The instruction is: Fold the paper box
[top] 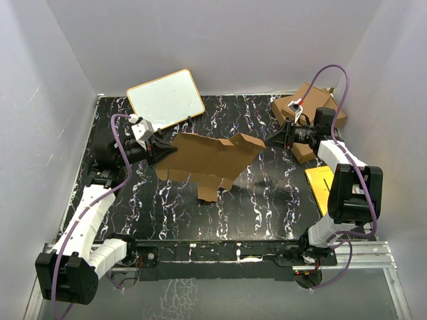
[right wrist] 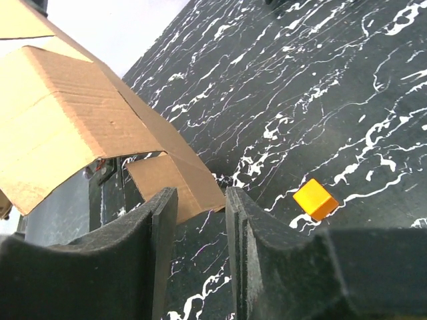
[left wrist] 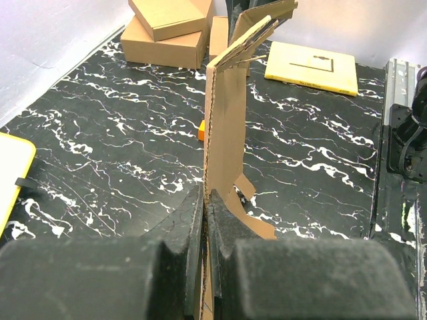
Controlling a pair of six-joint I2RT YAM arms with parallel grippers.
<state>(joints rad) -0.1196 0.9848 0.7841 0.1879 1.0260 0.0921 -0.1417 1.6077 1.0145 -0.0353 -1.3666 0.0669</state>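
Two arms share one sheet. Far left, the L gripper (top: 155, 148) has its fingers (left wrist: 180, 230) pressed together on the left edge of the paper box (top: 210, 157), pinching it so the flat die-cut blank hangs above the worktop (top: 267, 200); it's seen edge-on in the left wrist view. A whiteboard (top: 165, 99) leans just behind that end, so there's little room to swing back there. The blank's long axis runs left-right across mid worktop, from the L fingers toward the R gripper (top: 273, 139), w/ tabbed flaps hanging off the lower edge. The R fingers (right wrist: 153, 227) are partly spread w/ a clear gap. In the right wrist view a flap corner sits right at the mouth of that gap, but I can't tell if it touches either finger. The R arm is nearest the free end, w/ the flap straight ahead of it. My read: a short advance, then a pinch. There's open worktop below the blank, and a small orange cube (right wrist: 315, 199) lies apart from the card. Further right, the cartons (top: 313, 107) and yellow sheet (top: 319, 183) crowd the R arm's pull-back.
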